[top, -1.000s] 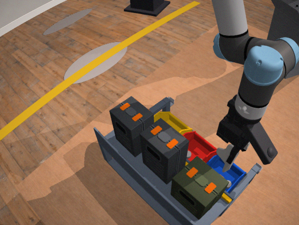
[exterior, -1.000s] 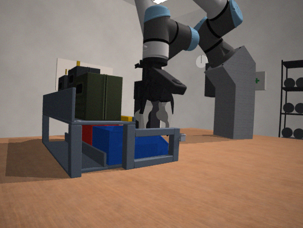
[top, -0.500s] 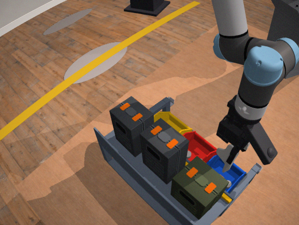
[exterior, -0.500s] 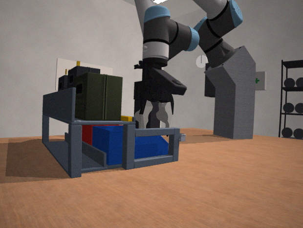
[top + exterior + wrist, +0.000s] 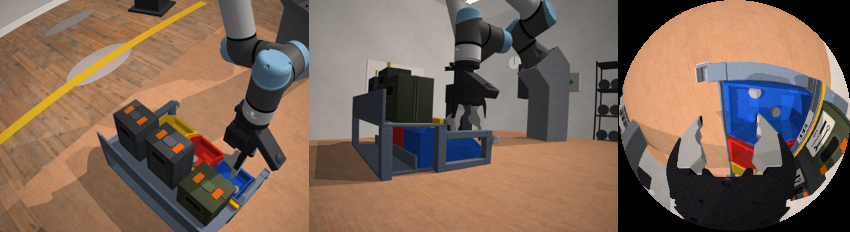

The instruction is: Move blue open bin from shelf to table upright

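Observation:
The blue open bin (image 5: 237,177) sits in the lower level of the grey shelf (image 5: 139,164), at its near end, beside a red bin (image 5: 206,151). It also shows in the exterior view (image 5: 448,147) and in the wrist view (image 5: 768,110), where small grey parts (image 5: 754,93) lie inside. My gripper (image 5: 234,166) is open and hangs just above the bin's outer edge. In the wrist view the gripper (image 5: 728,142) has one finger over the blue bin and the other over the table outside the shelf rail. Nothing is between the fingers.
A yellow bin (image 5: 178,124) stands beyond the red one. A green case (image 5: 206,191) and two dark cases (image 5: 168,153) sit on the shelf's upper level. The arm's grey pedestal (image 5: 546,99) stands behind. The shelf rests on a wooden table (image 5: 508,194).

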Robot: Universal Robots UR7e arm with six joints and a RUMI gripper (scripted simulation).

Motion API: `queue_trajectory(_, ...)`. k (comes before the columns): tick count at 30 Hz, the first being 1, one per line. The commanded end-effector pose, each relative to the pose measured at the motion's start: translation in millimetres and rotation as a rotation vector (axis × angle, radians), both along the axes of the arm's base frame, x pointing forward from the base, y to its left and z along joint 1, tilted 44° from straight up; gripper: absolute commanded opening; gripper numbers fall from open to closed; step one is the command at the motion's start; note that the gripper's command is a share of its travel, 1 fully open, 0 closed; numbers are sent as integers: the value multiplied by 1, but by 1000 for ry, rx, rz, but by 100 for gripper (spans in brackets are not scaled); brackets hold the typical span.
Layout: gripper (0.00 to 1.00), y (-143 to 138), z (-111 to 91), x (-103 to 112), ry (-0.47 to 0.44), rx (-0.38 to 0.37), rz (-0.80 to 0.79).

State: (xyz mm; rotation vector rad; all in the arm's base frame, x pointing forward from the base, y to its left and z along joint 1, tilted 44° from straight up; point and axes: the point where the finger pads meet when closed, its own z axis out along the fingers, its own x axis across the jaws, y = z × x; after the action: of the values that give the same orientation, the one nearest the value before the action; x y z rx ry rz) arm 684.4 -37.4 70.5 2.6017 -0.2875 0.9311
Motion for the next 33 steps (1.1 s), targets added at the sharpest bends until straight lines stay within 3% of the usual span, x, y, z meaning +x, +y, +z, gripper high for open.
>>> queue_trajectory(1,58,0,-1,1,-1,0,0)
queue_trajectory(33,58,-4,-6,6,-1,0,0)
